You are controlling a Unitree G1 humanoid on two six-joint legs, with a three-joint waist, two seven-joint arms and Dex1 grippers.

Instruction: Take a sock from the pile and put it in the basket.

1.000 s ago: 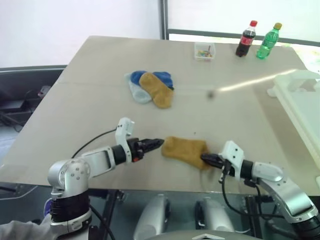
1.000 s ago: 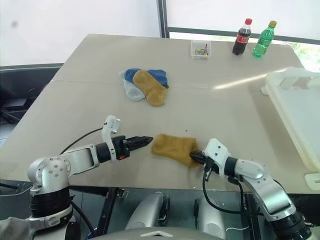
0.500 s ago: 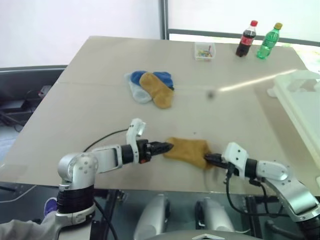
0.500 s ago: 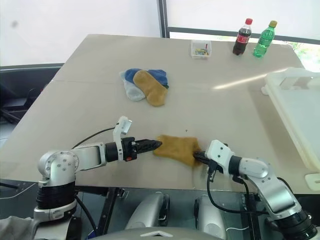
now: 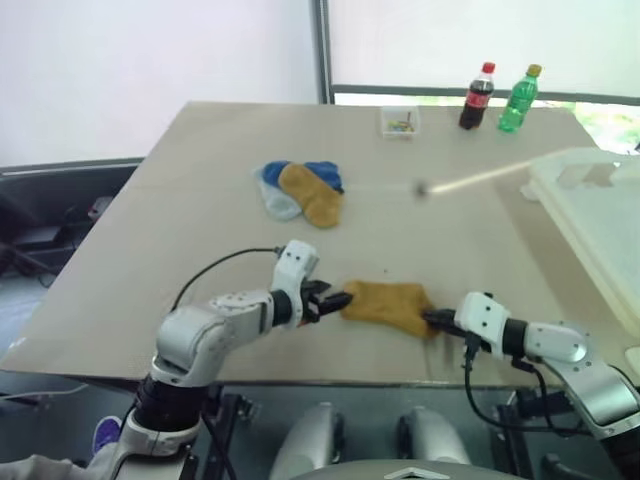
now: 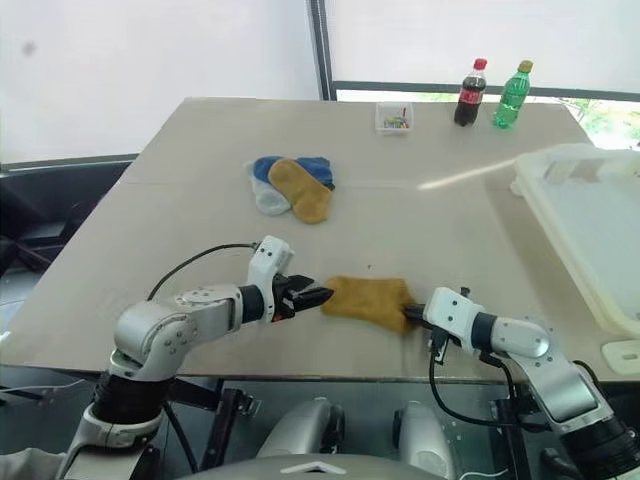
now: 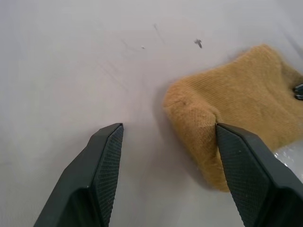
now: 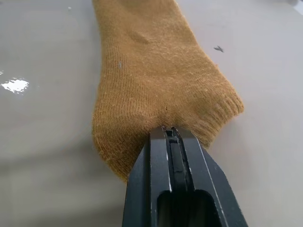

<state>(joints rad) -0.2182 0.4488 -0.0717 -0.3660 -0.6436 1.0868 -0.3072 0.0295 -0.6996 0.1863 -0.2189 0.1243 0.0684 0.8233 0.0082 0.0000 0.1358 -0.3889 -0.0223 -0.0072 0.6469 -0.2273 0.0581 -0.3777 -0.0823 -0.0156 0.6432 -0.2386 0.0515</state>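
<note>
A mustard-yellow sock (image 5: 388,303) lies flat near the table's front edge, apart from the pile (image 5: 300,187) of blue, pale and mustard socks farther back. My right gripper (image 5: 432,320) is shut on the sock's cuff end (image 8: 151,80), low over the table. At the sock's opposite end my left gripper (image 5: 338,300) is open. In the left wrist view one fingertip (image 7: 227,135) touches the sock's rounded end (image 7: 236,104) and the other stands over bare table. The white basket (image 6: 570,158) sits at the table's right side.
At the far edge stand a small clear box (image 5: 399,121) with coloured bits, a cola bottle (image 5: 474,97) and a green bottle (image 5: 513,86). The table (image 5: 200,220) is bare between the pile and the sock. Its front edge lies just below both grippers.
The camera view has shifted. My left gripper has moved right and rolled, reaching the sock's end. My right gripper, still shut on the sock, has drifted slightly right.
</note>
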